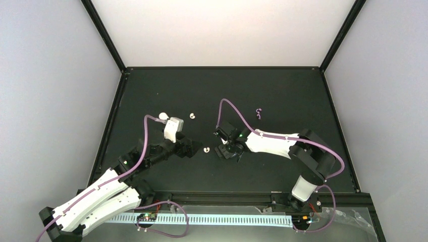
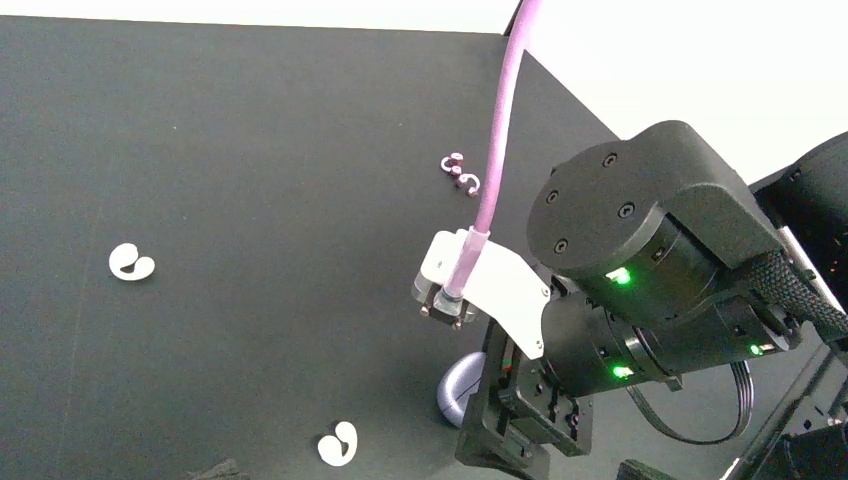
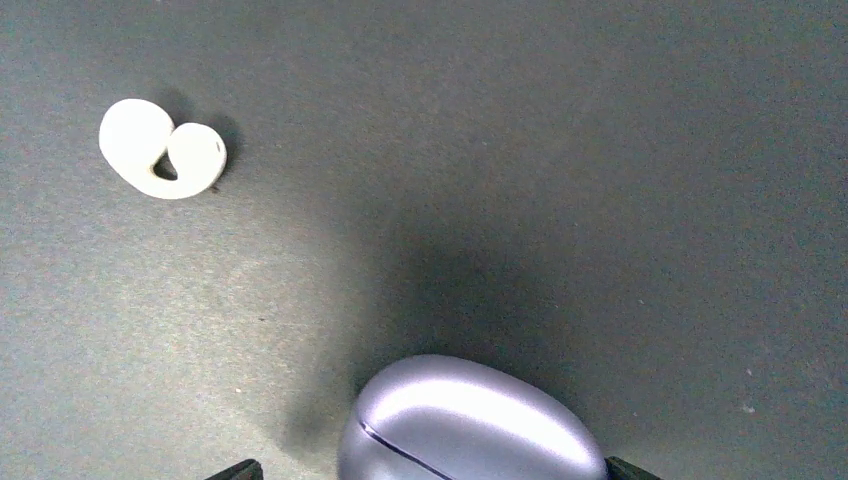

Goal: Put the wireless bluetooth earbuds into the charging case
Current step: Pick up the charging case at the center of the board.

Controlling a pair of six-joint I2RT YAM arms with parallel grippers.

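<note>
A closed lilac charging case (image 3: 470, 425) lies on the black table between my right gripper's (image 3: 428, 468) open jaws. The right fingertip touches it; the left stands apart. The case also shows in the left wrist view (image 2: 458, 390), half hidden under the right gripper (image 1: 223, 150). One white earbud (image 1: 206, 149) lies just left of it, also in the right wrist view (image 3: 160, 150). A second white earbud (image 1: 192, 115) lies farther back. Two lilac earbuds (image 1: 258, 113) lie together at the back right. My left gripper (image 1: 188, 146) is open and empty, left of the near white bud.
A small white rounded object (image 1: 162, 116) sits beside the left arm's wrist. Purple cables loop over both arms. The black table (image 1: 282, 91) has a raised black frame at its edges. A white slotted strip (image 1: 217, 220) runs along the near edge.
</note>
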